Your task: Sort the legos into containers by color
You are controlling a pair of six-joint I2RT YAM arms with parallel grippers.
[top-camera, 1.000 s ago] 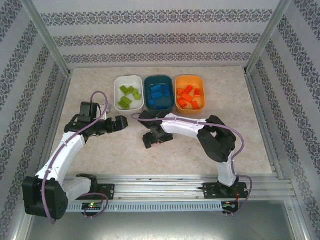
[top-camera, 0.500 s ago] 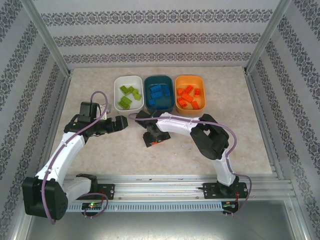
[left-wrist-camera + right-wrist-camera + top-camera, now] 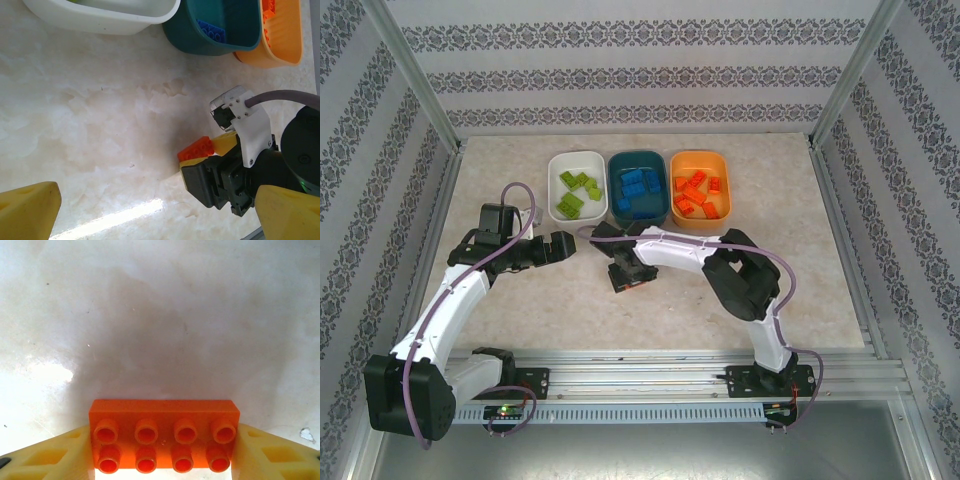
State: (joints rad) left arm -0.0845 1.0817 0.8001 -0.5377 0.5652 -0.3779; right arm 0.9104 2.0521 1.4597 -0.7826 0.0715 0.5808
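Your right gripper [image 3: 628, 280] pinches an orange lego [image 3: 164, 432], orange bowl [image 3: 700, 154] at its 1 o'clock; your left gripper [image 3: 565, 246] gapes empty.

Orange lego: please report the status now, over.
Left gripper open, empty. Right gripper shut on orange lego, low over table. Way to orange bowl looks free, over.

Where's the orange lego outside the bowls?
Orange lego is clamped in the right gripper, centre of the top view, on the near side of the teal bowl.
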